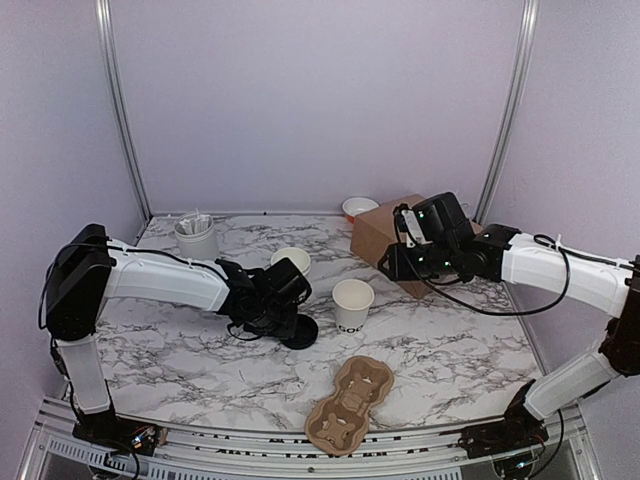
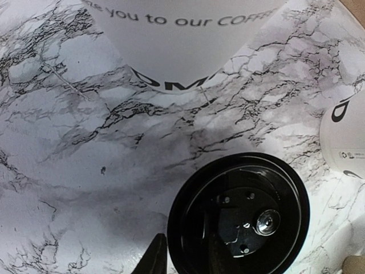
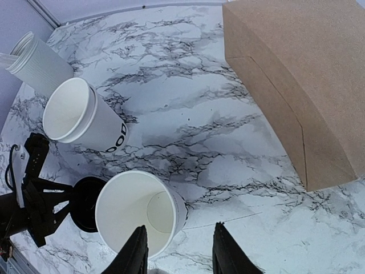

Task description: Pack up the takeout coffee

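**Hovering over an uncapped coffee**

Top view: the left arm [image 1: 165,280] stretches low across the surface [image 1: 180,350], the left hand [image 1: 285,320] at the black lid [image 1: 300,333], which lies flat near the lettered cup [image 1: 352,305]. I cannot tell its grip. Left wrist: one fingertip [image 2: 157,257] sits just beside the lid's rim. Right wrist: the right hand [image 3: 179,251] hangs parted and empty above the cup.

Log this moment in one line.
left gripper: by lid | right gripper: open, empty | near cup, far cup: unlidded | carrier: empty
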You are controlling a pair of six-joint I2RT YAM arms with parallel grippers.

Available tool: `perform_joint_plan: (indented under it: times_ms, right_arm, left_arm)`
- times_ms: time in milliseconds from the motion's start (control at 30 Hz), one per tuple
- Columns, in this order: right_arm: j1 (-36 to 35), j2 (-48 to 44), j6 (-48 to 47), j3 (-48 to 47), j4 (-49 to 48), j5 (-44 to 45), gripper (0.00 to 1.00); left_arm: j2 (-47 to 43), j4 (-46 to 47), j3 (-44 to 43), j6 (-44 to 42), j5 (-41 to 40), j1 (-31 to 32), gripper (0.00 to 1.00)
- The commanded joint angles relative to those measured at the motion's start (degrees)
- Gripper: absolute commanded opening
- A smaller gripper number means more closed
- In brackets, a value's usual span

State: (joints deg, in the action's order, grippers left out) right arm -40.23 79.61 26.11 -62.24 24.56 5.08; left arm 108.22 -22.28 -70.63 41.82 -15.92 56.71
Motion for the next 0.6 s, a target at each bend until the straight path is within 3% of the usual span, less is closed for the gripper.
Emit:
perform_joint_plan:
  times_ms: [0,567]
  right_arm:
    - [-0.29,-2.21,-0.05,-0.19,0.84,0.81,0.37]
    - [-0.29,-2.73,-0.07,-0.25,1.02,1.07,0.37]
  left_arm:
    - [1.75,-3.43,-2.00,-0.69,-2.70,0.26,0.26]
    - [1.96,-4.17,-3.22,-1.43,-3.73,0.32,0.08]
